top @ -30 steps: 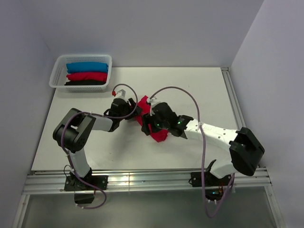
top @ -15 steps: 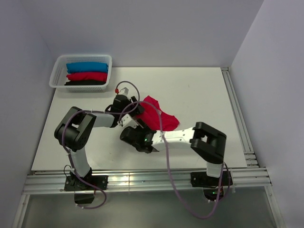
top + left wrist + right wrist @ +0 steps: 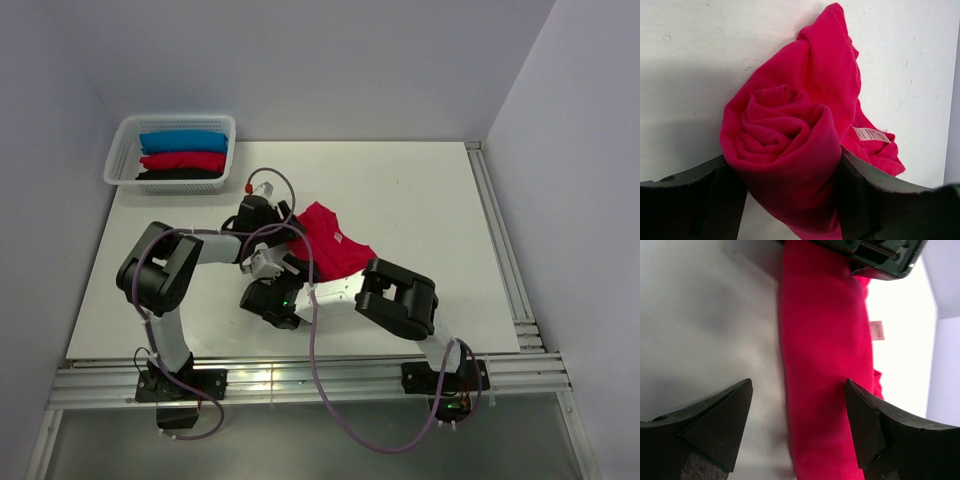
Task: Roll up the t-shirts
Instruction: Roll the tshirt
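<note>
White tabletop [image 3: 430,190] fills your workspace, with pale grey walls [image 3: 330,60] closing it in at the back and on both sides. At the far left corner you have a white plastic lattice basket [image 3: 118,152] holding three rolled shirts side by side: a bright blue roll [image 3: 183,141] farthest from the arms, a red roll [image 3: 183,160] in the middle and a black roll [image 3: 180,174] nearest. Your crimson-red cotton t-shirt [image 3: 790,135] lies near the middle of the table, well apart from the basket. One end is wound into a tight spiral and the rest trails off loosely across the surface, with its small pale neck label [image 3: 871,134] showing on the far folds. Your left gripper [image 3: 787,170] has its fingers pressed against either side of that spiral, pinching the rolled end of the crimson-red cotton t-shirt between them. Your right gripper [image 3: 797,385] sits low over the table just on the near side of the left one, with the arm folded back on itself. Its fingers are spread wide, and the long crimson band runs between them, closer to the right-hand finger. You cannot tell from these views whether either finger touches the cloth.
</note>
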You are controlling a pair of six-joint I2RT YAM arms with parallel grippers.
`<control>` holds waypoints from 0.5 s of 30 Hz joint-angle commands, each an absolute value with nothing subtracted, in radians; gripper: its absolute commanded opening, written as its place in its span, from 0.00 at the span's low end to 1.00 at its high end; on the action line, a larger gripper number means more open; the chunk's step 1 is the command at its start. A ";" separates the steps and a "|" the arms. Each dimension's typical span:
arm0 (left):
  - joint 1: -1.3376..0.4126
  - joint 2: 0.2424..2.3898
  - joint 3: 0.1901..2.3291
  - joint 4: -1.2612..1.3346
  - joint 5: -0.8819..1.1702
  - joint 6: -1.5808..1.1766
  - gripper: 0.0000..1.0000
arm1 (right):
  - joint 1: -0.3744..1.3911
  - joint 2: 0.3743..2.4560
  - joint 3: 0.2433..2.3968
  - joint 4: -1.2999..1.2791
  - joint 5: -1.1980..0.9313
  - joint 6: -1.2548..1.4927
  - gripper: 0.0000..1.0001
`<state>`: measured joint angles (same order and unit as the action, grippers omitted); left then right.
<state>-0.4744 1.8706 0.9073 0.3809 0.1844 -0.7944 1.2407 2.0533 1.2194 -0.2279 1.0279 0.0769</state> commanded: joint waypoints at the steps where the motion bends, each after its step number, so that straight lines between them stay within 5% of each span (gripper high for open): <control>1: -0.477 1.908 0.934 0.270 0.218 -0.756 0.67 | 1.238 2.117 1.265 -0.259 1.163 0.067 0.81; 15: -0.443 1.944 0.985 0.180 0.318 -0.715 0.68 | 1.213 2.223 1.298 -0.284 1.229 0.054 0.81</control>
<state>-0.4416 1.9087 0.9825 0.2996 0.2962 -0.7593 1.2335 2.1704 1.2789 -0.2398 1.2434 0.0620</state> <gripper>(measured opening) 0.676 0.812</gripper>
